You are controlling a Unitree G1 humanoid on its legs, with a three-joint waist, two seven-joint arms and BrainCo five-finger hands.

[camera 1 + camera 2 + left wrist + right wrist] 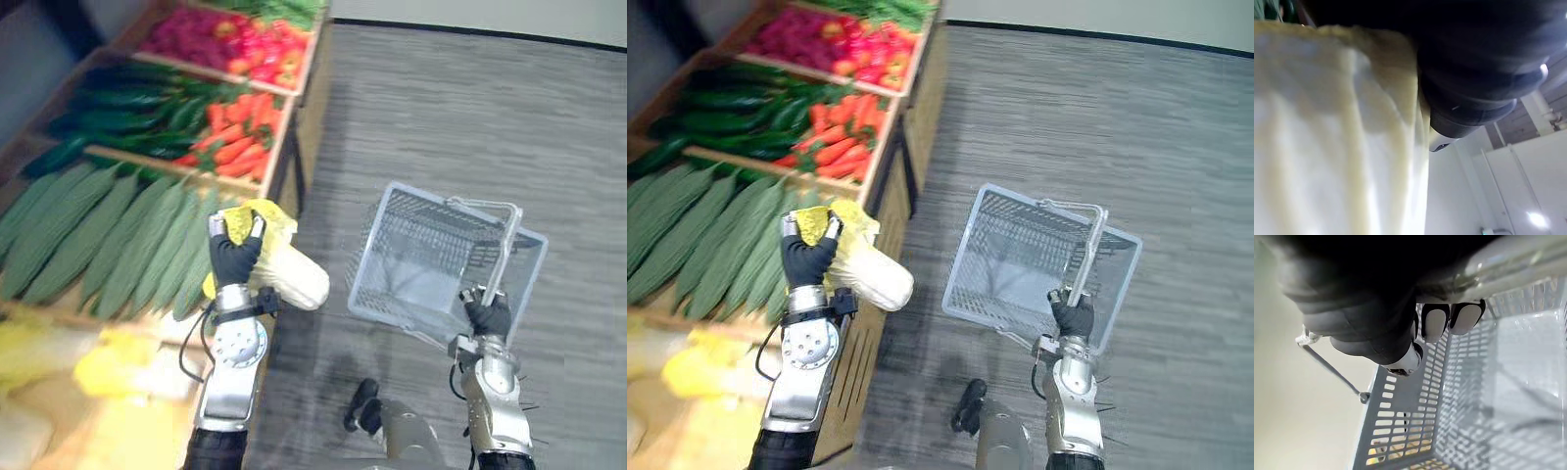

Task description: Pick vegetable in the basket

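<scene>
Wooden crate (281, 132) holds carrots (235, 132); right hand (488, 315) grips basket (411, 245), left hand (233, 257) cabbage (294, 279).

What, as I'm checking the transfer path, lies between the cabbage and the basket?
Bare grey floor separates the cabbage, in the left robot hand, from the basket, per the left eye view.

The left hand (235, 257) clasps the napa cabbage (289, 279) from above, its palm side hidden against the yellow leaves. In the left wrist view the cabbage (1327, 137) runs off the frame as a pale blur. The right hand (488, 315), curled round the basket handle (506, 240), covers part of the basket's (392, 284) near rim. The red vegetables (230, 39) near the upper edge are too blurred to name. The yellow produce (108, 367) at lower left is a shapeless blur.
</scene>
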